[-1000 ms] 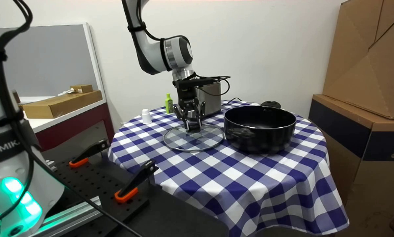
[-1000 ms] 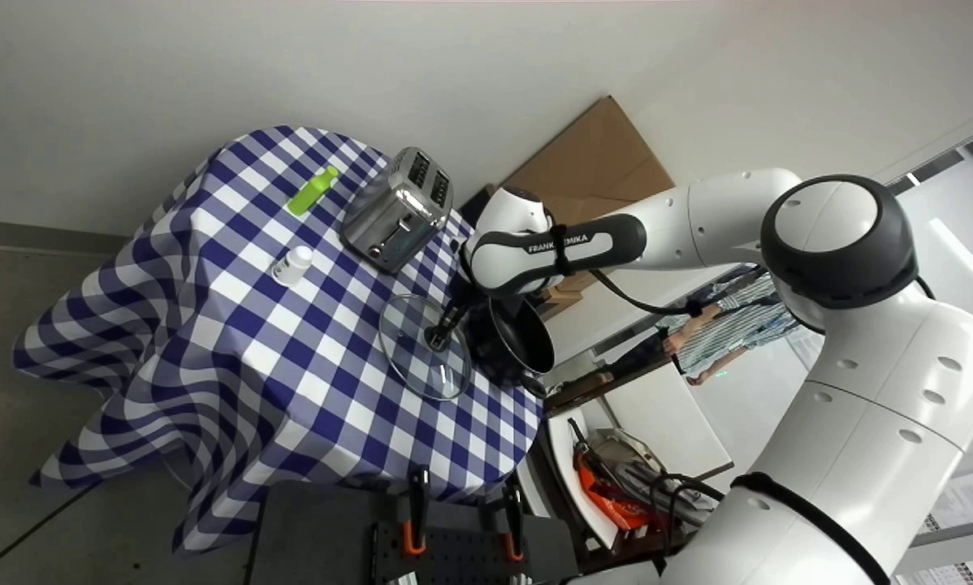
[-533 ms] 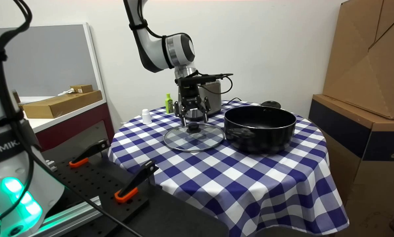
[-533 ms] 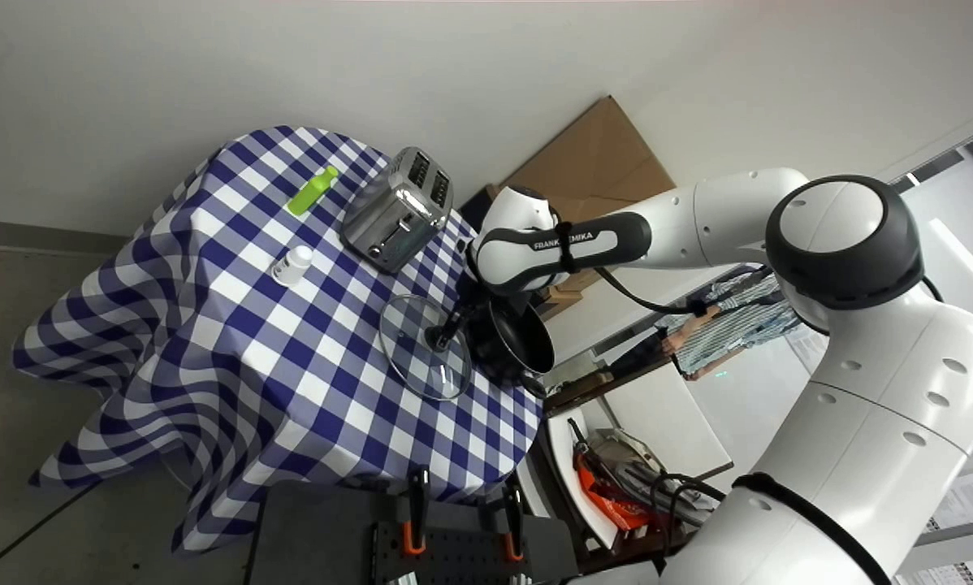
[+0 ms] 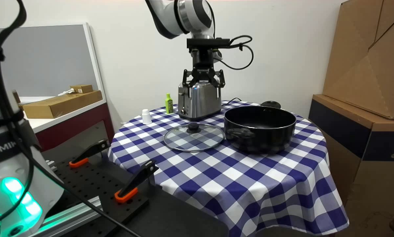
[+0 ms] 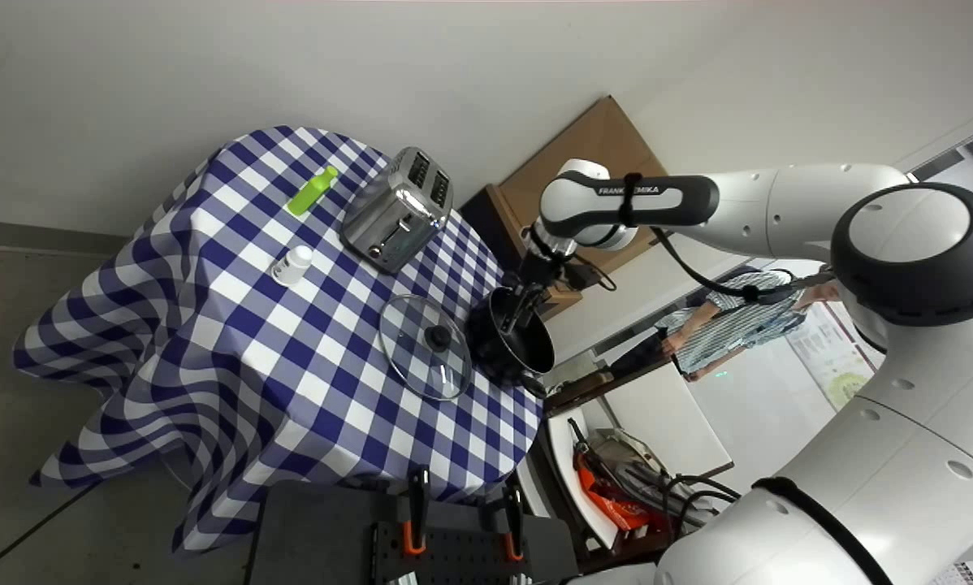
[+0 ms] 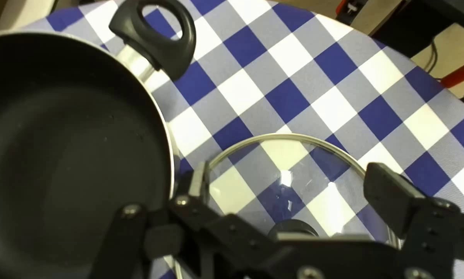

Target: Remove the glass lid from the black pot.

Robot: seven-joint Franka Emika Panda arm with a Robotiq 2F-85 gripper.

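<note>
While two clamps (image 5: 139, 177) sit nearest the robot's base (image 5: 6, 171), the checked tablecloth (image 5: 230, 174) past them carries the black pot (image 5: 266, 141), uncovered and crowding one side of the glass lid (image 5: 194, 141) — whether they touch, you can't tell. Farther off stand a white bottle (image 5: 146, 117), the toaster (image 5: 205, 102) and a green bottle (image 5: 169, 104). Your claw (image 5: 204, 93) hangs in the air, its fingers (image 7: 387, 197) spread wide and holding nothing. Below it, well apart, the lid lies flat on the cloth, knob (image 5: 193, 127) up — your wrist view shows it between the fingers.
</note>
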